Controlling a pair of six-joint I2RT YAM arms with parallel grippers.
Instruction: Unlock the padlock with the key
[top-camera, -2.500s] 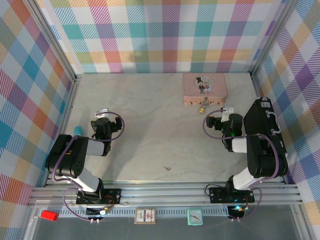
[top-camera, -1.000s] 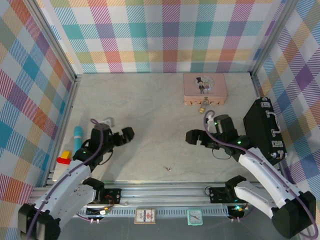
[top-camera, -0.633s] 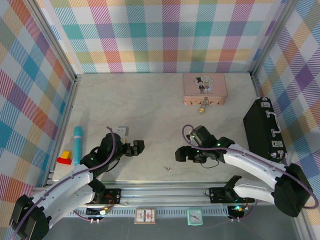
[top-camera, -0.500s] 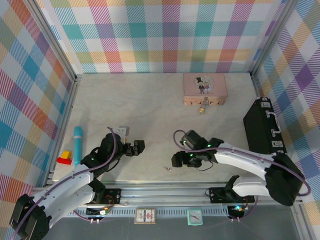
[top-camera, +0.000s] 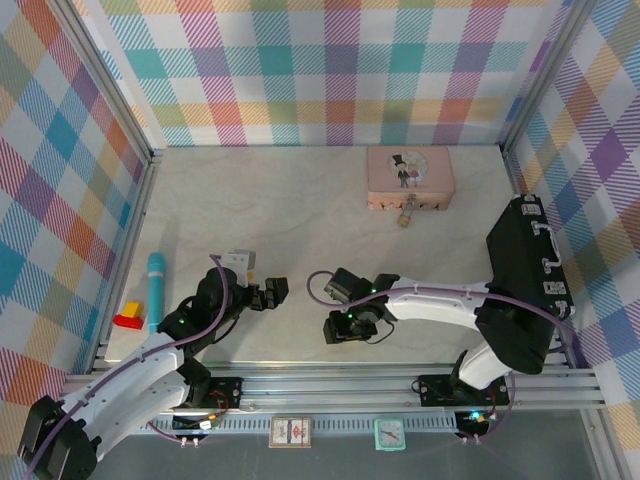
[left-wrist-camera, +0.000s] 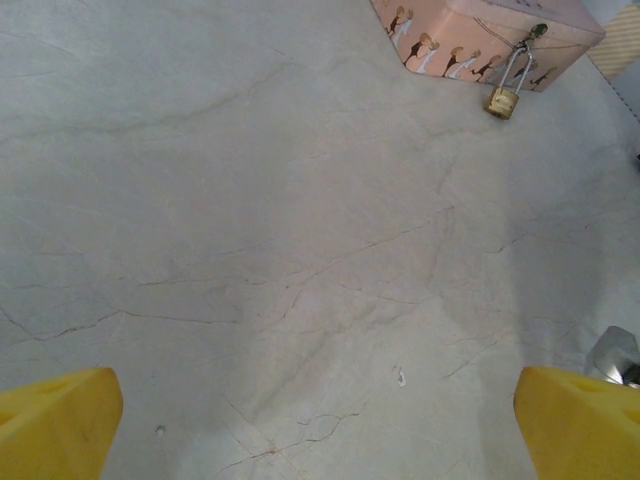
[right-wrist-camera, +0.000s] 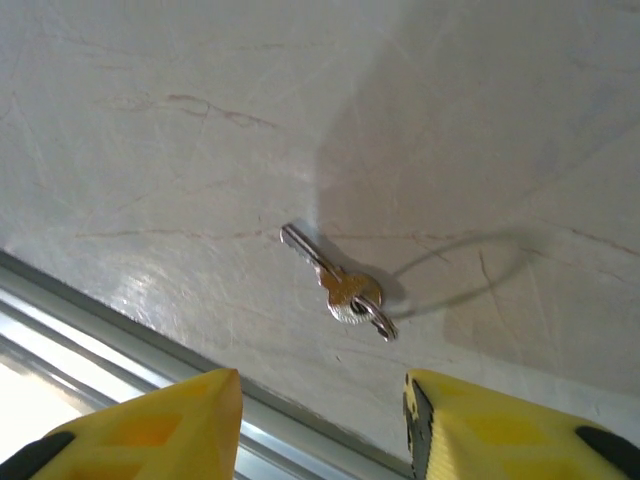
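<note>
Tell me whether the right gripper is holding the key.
No, the key lies flat on the table, untouched, just beyond the closing right gripper.

**No readable text anywhere, guys**

Nothing legible is showing up in any view. The pink tin is carrying just a cartoon picture, with no lettering I can make out. The padlock is looking too tiny for any stamp to read. The little framed card and teal dial below the rail are coming through too blurry.

key well before padlock
</note>
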